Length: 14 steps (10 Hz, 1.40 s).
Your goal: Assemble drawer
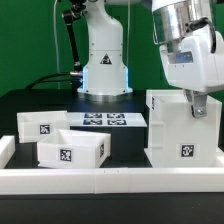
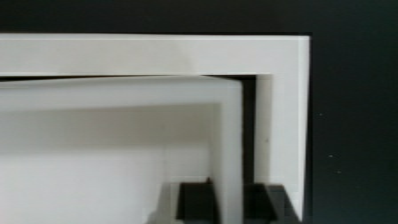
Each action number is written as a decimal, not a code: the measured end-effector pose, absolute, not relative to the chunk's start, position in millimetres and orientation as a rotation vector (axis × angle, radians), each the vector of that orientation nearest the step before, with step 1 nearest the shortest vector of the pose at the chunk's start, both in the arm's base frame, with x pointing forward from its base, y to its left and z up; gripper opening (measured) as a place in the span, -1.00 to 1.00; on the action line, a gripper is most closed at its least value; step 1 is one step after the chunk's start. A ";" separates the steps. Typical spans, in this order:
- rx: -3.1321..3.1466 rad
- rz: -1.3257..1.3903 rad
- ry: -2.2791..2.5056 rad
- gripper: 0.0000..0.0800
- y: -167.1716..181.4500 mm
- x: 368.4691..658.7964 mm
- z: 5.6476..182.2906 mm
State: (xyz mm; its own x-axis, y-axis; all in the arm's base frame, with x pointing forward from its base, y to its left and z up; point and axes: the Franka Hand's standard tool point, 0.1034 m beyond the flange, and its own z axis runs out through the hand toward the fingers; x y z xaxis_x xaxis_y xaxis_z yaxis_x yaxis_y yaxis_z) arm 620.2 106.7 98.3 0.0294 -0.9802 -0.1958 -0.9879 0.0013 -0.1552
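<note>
The white, boxy housing (image 1: 180,125) stands upright at the exterior view's right, tag facing front. Apart, leftward, lie two tagged white trays: the back tray (image 1: 42,124) and, just beside it, the front tray (image 1: 72,150).

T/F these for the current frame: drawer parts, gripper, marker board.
1. The far tray and near tray both lie outside the housing. True.
2. The gripper hangs over the trays. False: it is at the housing's top edge.
3. The marker board lies flat on the table. True.
4. One tray is stacked on the housing. False: both rest on the table.
</note>
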 end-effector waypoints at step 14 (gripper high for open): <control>-2.220 0.021 1.828 0.58 103.0 632.6 113.1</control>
